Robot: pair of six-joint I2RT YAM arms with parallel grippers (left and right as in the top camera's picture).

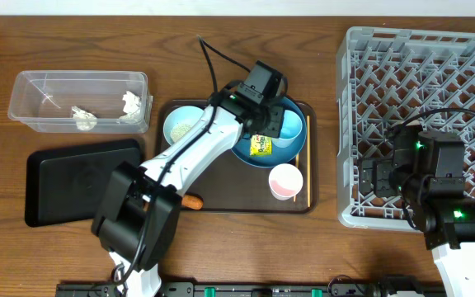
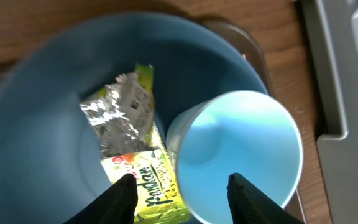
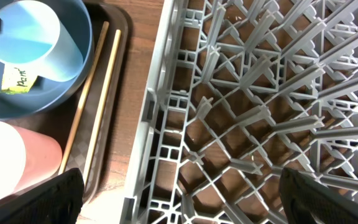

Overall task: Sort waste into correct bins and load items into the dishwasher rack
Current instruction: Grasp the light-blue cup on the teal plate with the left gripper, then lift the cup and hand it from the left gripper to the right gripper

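My left gripper (image 2: 182,194) hovers open over the dark blue plate (image 2: 36,124) on the brown serving tray. One finger is above the yellow snack wrapper (image 2: 135,155). The other is above the mouth of the light blue cup (image 2: 241,143), which lies on the plate. In the overhead view the plate (image 1: 242,151), wrapper (image 1: 261,146) and cup (image 1: 289,128) sit under that left gripper (image 1: 266,122). The light blue bowl (image 1: 184,125) holds rice. A pink cup (image 1: 285,181), a carrot (image 1: 191,200) and the chopsticks (image 3: 98,99) rest on the tray. My right gripper (image 3: 182,199) is open over the rack's (image 1: 435,66) left edge.
The clear tub (image 1: 31,91) at the back left holds crumpled white tissue (image 1: 83,118). The flat black tray (image 1: 72,177) lies in front of it. The brown serving tray (image 1: 221,206) sits mid-table, and the grey rack fills the right side.
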